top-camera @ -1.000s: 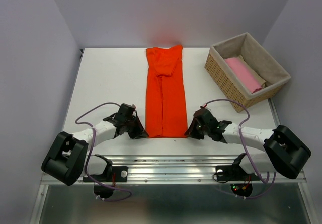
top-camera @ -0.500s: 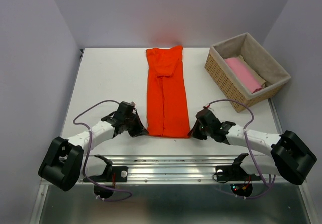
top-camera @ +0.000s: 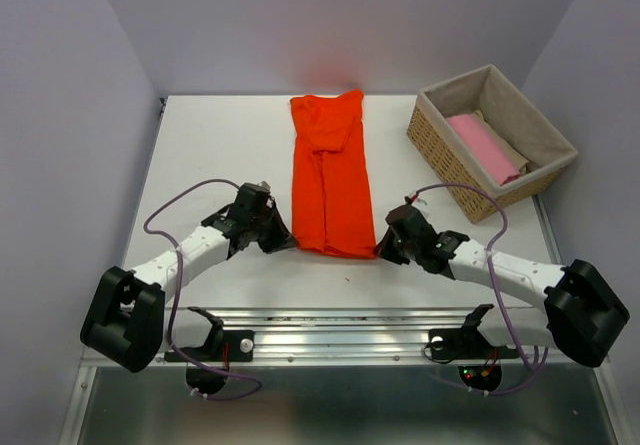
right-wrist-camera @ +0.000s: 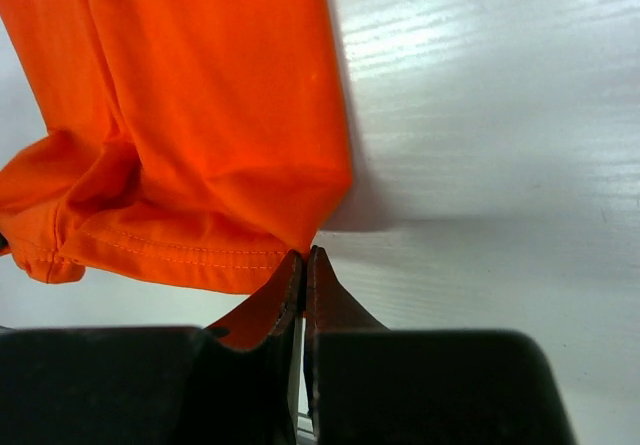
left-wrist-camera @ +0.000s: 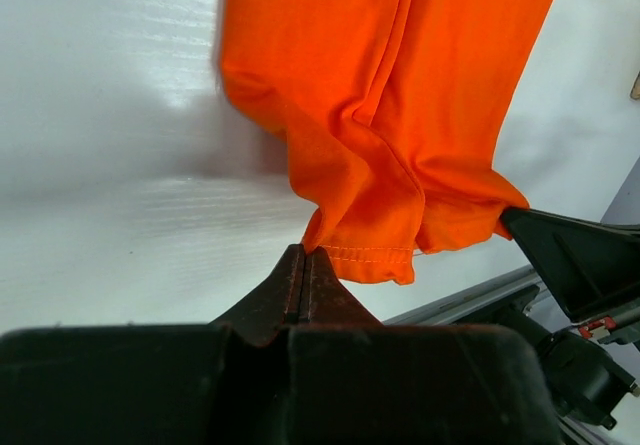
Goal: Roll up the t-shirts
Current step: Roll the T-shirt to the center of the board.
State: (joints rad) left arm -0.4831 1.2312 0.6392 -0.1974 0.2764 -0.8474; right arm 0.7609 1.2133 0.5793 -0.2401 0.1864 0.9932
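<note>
The orange-red t-shirt (top-camera: 330,170) lies folded in a long narrow strip down the middle of the white table (top-camera: 220,155). My left gripper (top-camera: 283,238) is shut on its near left hem corner, which shows in the left wrist view (left-wrist-camera: 365,255). My right gripper (top-camera: 381,248) is shut on the near right hem corner, which shows in the right wrist view (right-wrist-camera: 250,250). The near hem is lifted and bunched between the grippers. A pink t-shirt (top-camera: 485,148) lies on a beige one (top-camera: 508,151) in the wicker basket.
The wicker basket (top-camera: 440,150) with grey lining stands at the table's right rear. A metal rail (top-camera: 340,325) runs along the near edge. Grey walls close in the left, back and right.
Both grippers have moved away from the near edge, carrying the shirt's near hem with them. The hem has risen off the table and the strip looks shorter.
</note>
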